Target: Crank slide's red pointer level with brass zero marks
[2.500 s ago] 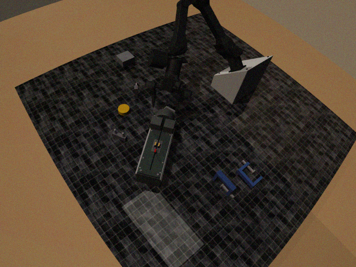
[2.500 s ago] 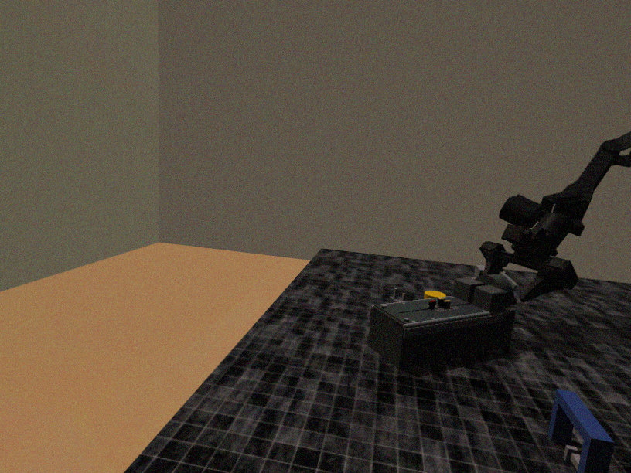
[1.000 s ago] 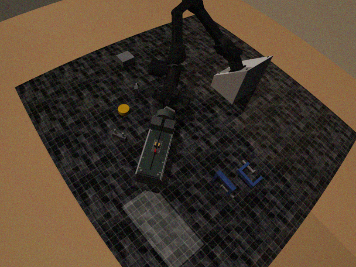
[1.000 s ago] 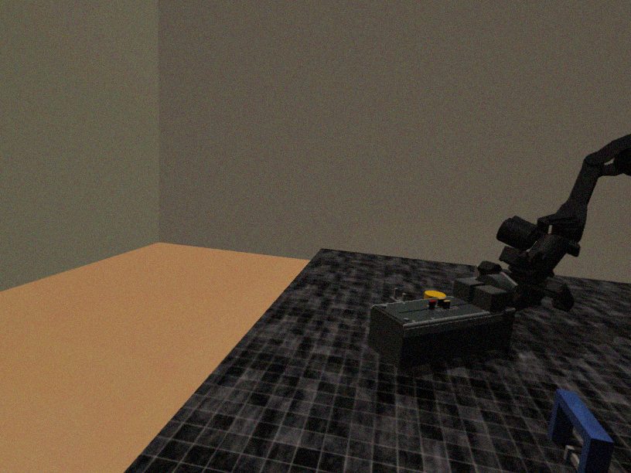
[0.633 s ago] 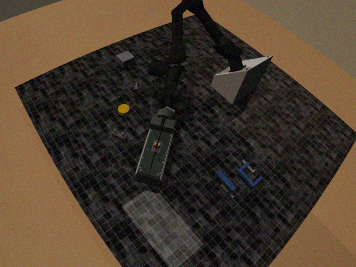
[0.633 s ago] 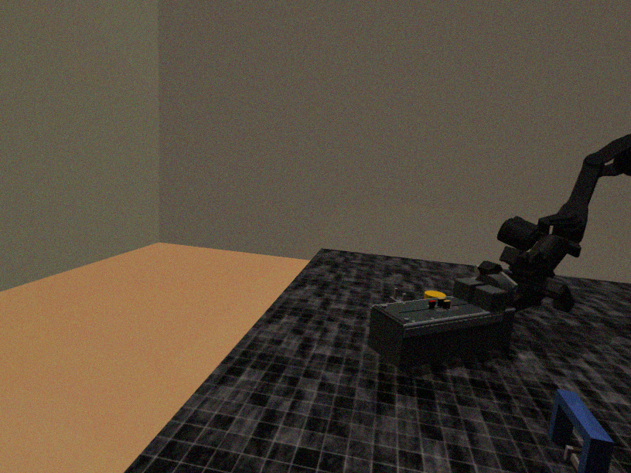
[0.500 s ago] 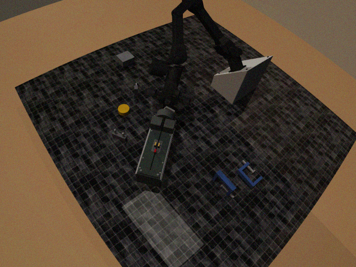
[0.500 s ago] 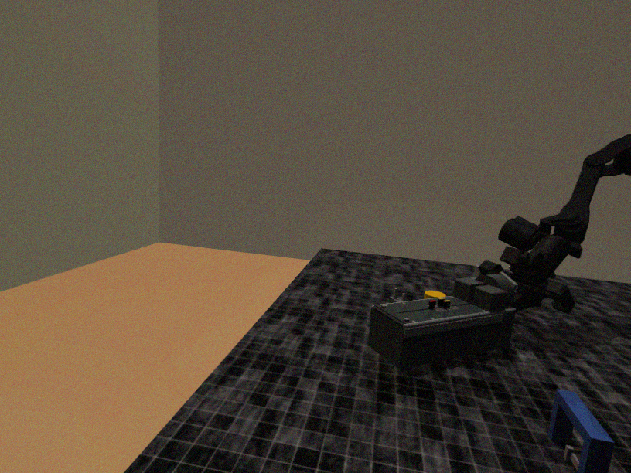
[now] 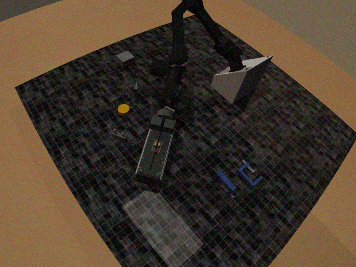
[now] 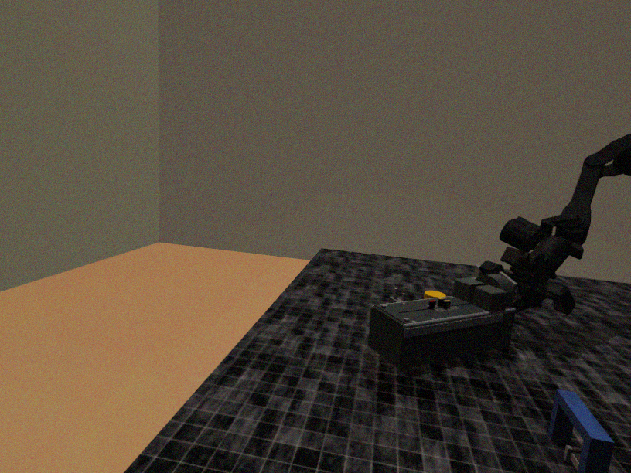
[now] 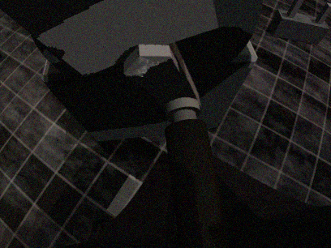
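Note:
The machine [image 9: 148,169] [image 10: 433,333] is a long dark green box on the checkered mat. A black slot runs along its top. The slide's red pointer [image 9: 155,150] [image 10: 431,304] sits just short of the two brass zero marks [image 9: 157,143] [image 10: 446,304], on the side away from the crank. The crank disc [image 9: 166,112] [image 11: 135,19] is at the machine's far end. Its dark cylindrical handle [image 11: 186,164] sticks out toward the wrist camera. My gripper [image 9: 170,105] is at the crank, shut on the handle. The fingertips are lost in shadow.
A yellow disc [image 9: 123,109] [image 10: 434,294], a small grey fixture [image 9: 119,133] and a grey cube [image 9: 125,56] lie left of the machine. A white wedge [image 9: 238,80] stands at the right. Two blue brackets [image 9: 225,181] [image 9: 249,174] [image 10: 581,427] lie front right. A pale rectangle [image 9: 162,228] marks the mat in front.

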Controlling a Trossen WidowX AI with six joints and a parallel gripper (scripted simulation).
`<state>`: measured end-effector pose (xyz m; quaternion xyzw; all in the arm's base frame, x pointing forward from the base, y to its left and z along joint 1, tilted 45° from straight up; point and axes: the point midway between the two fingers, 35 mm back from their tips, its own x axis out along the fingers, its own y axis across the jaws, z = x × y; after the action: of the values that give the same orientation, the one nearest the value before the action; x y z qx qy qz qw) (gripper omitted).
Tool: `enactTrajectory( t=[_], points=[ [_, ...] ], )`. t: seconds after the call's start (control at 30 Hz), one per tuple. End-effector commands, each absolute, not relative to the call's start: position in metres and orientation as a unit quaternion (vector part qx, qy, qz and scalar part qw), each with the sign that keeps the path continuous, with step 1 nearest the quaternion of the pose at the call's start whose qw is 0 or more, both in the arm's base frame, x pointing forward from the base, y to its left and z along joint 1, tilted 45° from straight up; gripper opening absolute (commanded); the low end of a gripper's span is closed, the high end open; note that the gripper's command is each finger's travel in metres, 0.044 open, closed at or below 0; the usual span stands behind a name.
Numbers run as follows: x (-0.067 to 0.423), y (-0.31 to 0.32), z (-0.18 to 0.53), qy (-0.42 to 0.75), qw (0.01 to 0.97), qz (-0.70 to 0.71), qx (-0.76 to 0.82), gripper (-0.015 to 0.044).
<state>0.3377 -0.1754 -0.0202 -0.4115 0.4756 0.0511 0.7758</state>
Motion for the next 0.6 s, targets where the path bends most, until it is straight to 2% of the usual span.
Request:
enactTrajectory(
  t=[0.0,0.57],
  points=[
    [0.3332,-0.1721,-0.0276,0.483,0.772,0.060,-0.408,0.0000],
    [0.3326,-0.1714,-0.0285,0.483,0.772,0.060,-0.408,0.0000]
  ],
)
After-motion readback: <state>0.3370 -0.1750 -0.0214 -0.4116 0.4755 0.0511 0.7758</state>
